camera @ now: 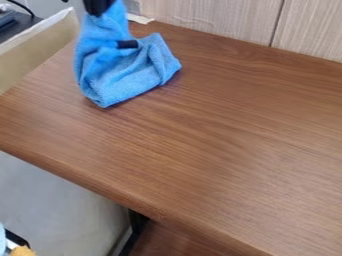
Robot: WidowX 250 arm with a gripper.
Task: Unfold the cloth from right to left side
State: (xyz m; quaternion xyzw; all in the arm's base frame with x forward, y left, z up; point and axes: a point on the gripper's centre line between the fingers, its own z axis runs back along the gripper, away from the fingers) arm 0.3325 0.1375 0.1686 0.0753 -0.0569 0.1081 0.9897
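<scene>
Nearest us, the brown counter is showing its rounded edge. At the upper left, we are seeing the blue cloth, its lower part sitting folded on the counter and its upper part rising to the black gripper. Cloth and gripper are touching, and the jaws are gripping the cloth. Beyond, a wood-grain wall is standing along the far side.
</scene>
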